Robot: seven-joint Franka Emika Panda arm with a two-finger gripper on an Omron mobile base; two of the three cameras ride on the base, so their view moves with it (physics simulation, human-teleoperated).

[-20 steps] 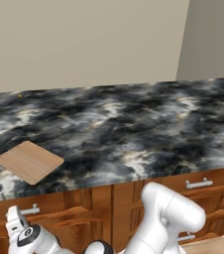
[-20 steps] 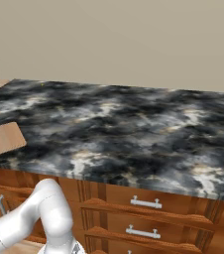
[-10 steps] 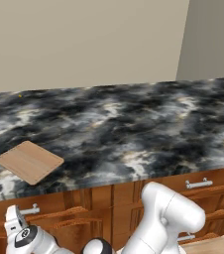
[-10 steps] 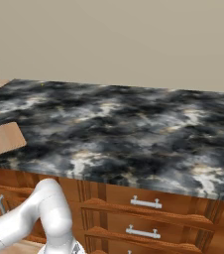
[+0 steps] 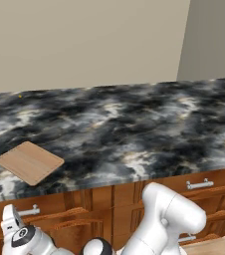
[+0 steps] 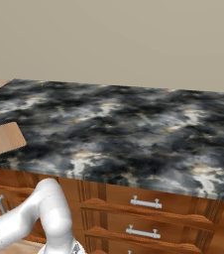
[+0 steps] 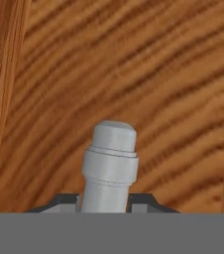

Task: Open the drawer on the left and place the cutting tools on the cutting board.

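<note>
The drawer [image 5: 59, 214] is the wide reddish-brown front under the counter's left end, and it looks closed. Its silver bar handle [image 7: 110, 163] stands between my gripper's [image 7: 104, 203] two dark fingertips [image 7: 67, 201], which press in on it near its capped end. The handle [image 5: 30, 210] shows again in the left base view, with my white hand just left of it. The light-tan cutting board [image 5: 30, 162] [image 6: 4, 139] lies flat on the marble counter above the drawer. The cutting tools are hidden.
The dark marbled counter [image 5: 134, 129] runs wide to the right along a beige wall. Narrower stacked drawers with silver handles [image 6: 144, 202] sit under its right part. My white arm [image 5: 169, 219] bends low in front of the cabinets.
The counter and the board have not moved. My hand has stayed low at the drawer's handle, and the jaws have come in around the bar.
</note>
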